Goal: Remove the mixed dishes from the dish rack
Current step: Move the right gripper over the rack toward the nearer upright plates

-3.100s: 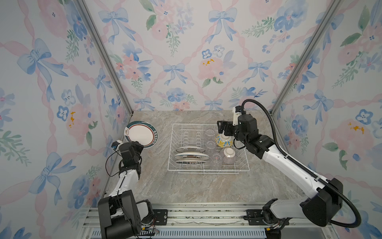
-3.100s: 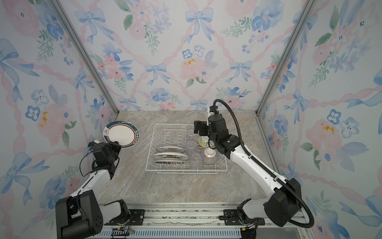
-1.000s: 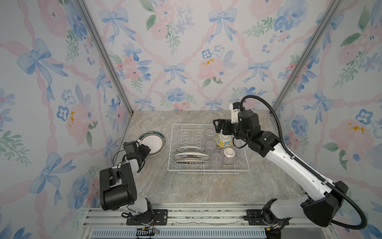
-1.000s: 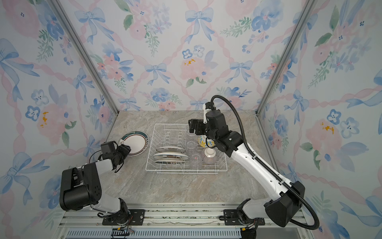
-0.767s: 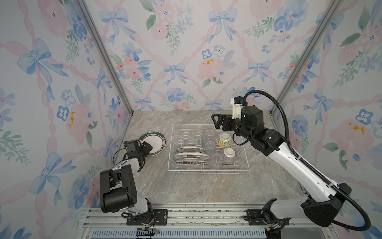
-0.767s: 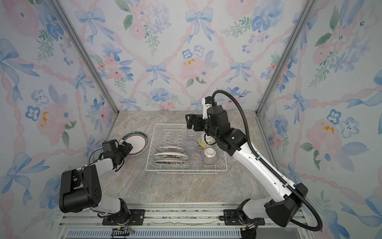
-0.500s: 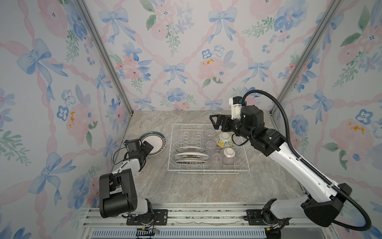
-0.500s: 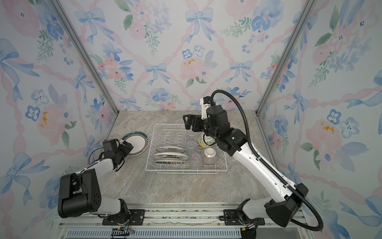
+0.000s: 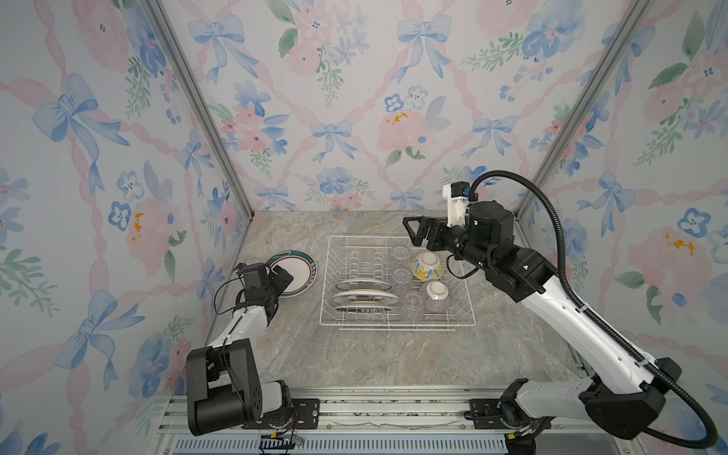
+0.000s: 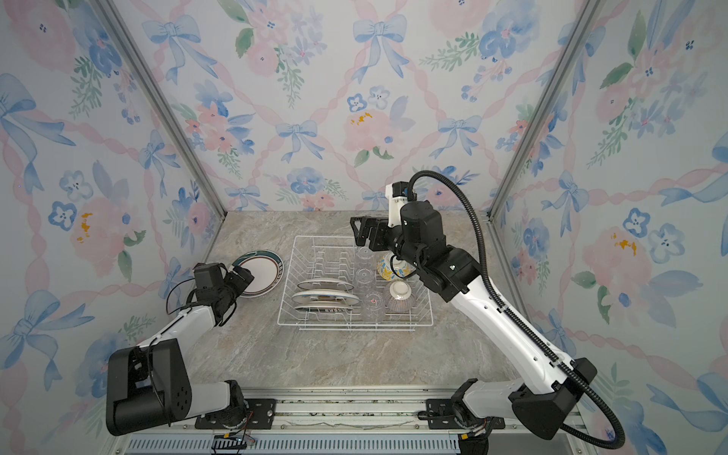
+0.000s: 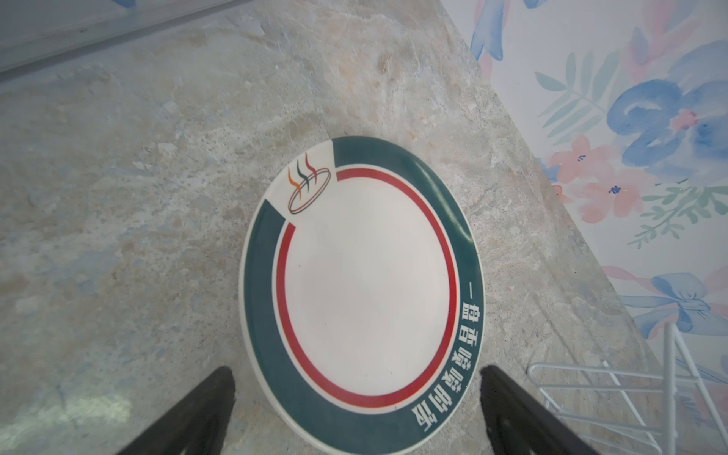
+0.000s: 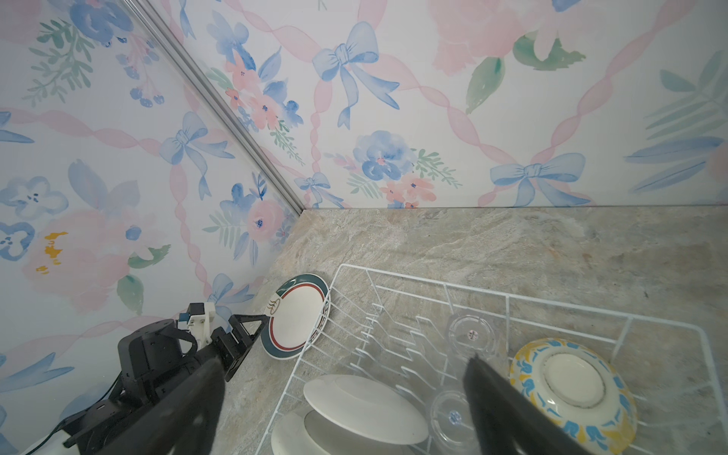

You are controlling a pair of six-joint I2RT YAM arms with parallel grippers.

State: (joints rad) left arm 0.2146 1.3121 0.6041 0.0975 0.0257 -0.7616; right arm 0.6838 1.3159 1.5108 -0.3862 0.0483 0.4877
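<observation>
One white plate with a green and red rim (image 11: 366, 283) lies flat on the table left of the dish rack (image 9: 398, 325). My left gripper (image 9: 280, 271) stands open at the plate's near edge, its fingers (image 11: 220, 390) apart on either side and touching nothing. In the rack are three plates (image 9: 362, 284), three clear glasses (image 9: 402, 274), a yellow-blue floral bowl (image 9: 427, 266) and a grey-striped bowl (image 9: 436, 295), both bowls upside down. My right gripper (image 9: 413, 232) hangs open and empty above the rack's far edge, over the glasses (image 12: 470, 335).
The left wall runs close behind the plate on the table (image 10: 260, 272). The rack's corner (image 11: 591, 394) is a short way from that plate. Bare marble table (image 9: 374, 362) lies in front of the rack and to its right.
My left gripper has opened and let go of the plate, which now lies on the table. My right gripper has risen from the bowls and swung toward the rack's far edge.
</observation>
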